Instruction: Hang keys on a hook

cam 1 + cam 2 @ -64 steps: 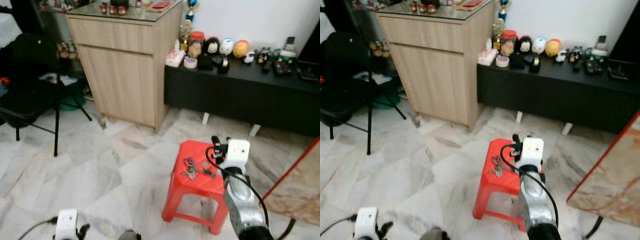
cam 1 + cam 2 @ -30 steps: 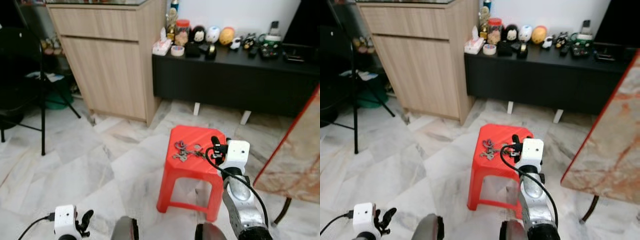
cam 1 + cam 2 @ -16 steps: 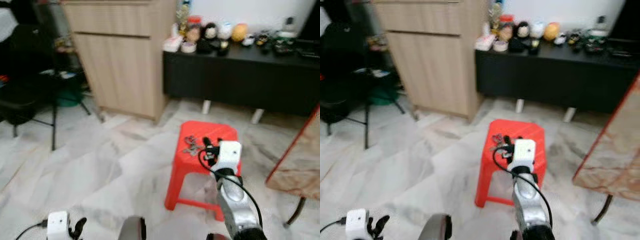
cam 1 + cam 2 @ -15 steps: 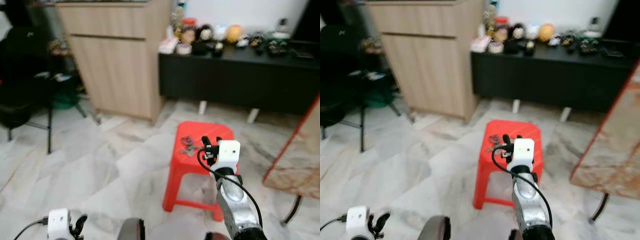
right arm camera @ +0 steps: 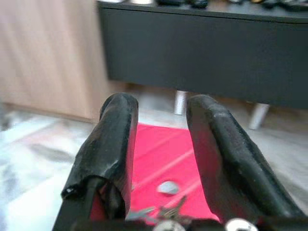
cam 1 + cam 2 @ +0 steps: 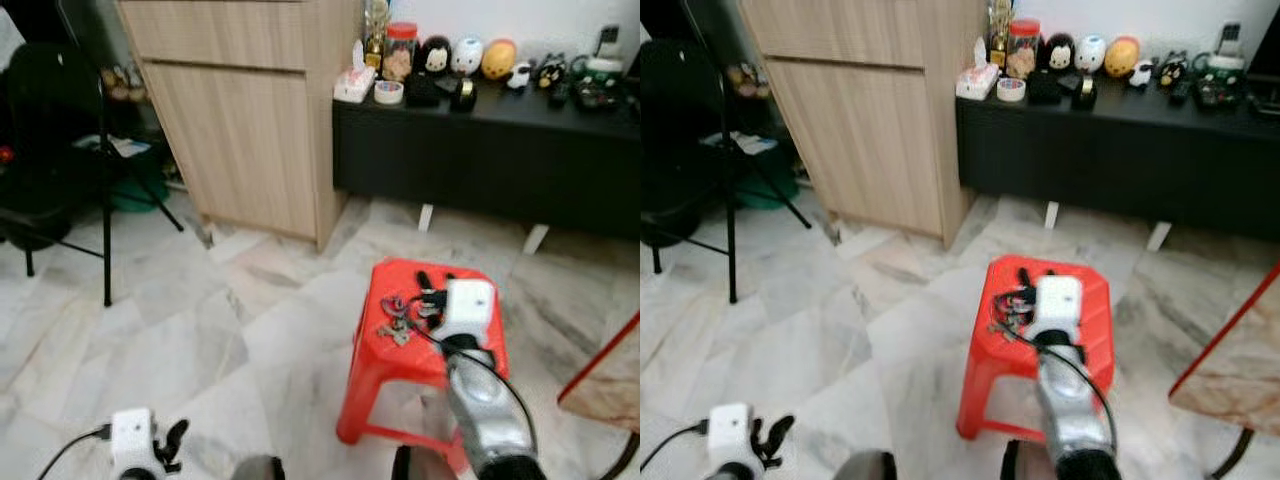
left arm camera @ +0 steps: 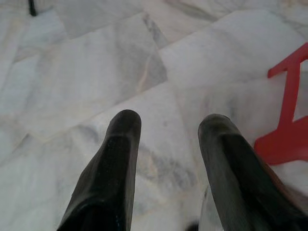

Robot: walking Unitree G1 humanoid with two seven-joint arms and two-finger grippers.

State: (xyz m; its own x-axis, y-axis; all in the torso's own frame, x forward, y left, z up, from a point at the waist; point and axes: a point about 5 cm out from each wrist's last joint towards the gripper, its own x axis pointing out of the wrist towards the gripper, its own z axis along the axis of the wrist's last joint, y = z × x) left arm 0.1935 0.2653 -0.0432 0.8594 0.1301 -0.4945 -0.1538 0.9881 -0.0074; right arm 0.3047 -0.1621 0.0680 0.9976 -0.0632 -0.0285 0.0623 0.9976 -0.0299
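Left wrist view: your left gripper (image 7: 166, 127) hangs idle low over the marble floor (image 7: 96, 82), fingers apart, holding nothing. Past it, your right gripper (image 6: 433, 283) reaches over the red stool (image 6: 480, 300) with fingers spread, nothing between them yet. The keys (image 6: 396, 318) lie loose on the stool seat, just beside that gripper, but you don't look lined up for a pickup. Beyond the stool sit the wooden cabinet (image 6: 250, 120) and a black bench (image 6: 480, 150) of trinkets. No hook can be made out.

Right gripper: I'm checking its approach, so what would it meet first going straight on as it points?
Probably the black cabinet, not the keys on the red stool: the right gripper, fingers apart, hovers just above them. Beyond stands the black cabinet. Depth is uncertain.
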